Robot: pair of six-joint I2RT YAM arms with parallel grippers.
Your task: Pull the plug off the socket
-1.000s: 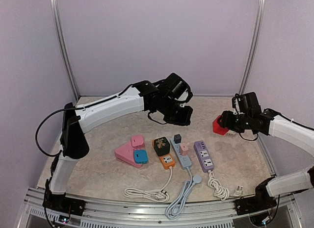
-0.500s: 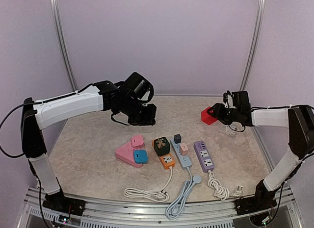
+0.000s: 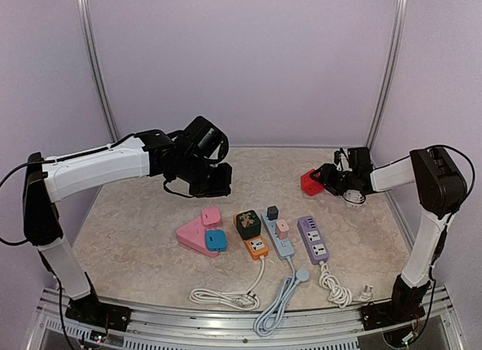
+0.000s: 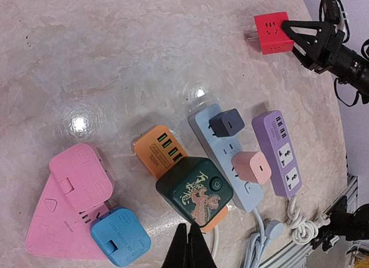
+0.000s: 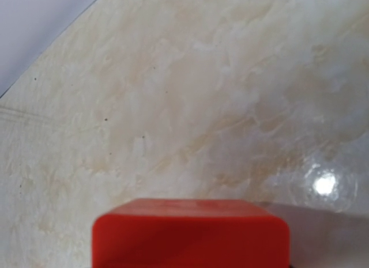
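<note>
My right gripper [image 3: 318,181] grips a red cube plug [image 3: 309,182], held low over the table at the back right, clear of every socket. The plug also shows in the left wrist view [image 4: 273,32] and fills the bottom of the right wrist view [image 5: 190,233]. My left gripper [image 3: 212,186] hangs above the table's middle, shut and empty, with its fingertips [image 4: 187,245] pressed together. A dark green cube plug [image 3: 248,223] sits in the orange socket [image 3: 257,247].
A pink triangular socket [image 3: 190,235] carries a pink plug [image 3: 211,215] and a blue plug [image 3: 215,240]. A light blue strip [image 3: 285,249] carries a dark grey plug [image 3: 272,212] and a small pink plug [image 3: 282,228]. A purple strip [image 3: 313,239] lies to its right. Cords coil near the front edge [image 3: 226,296].
My left arm has swung left, away from above the strips. My right gripper has carried the red plug left and towards the back of the table.
</note>
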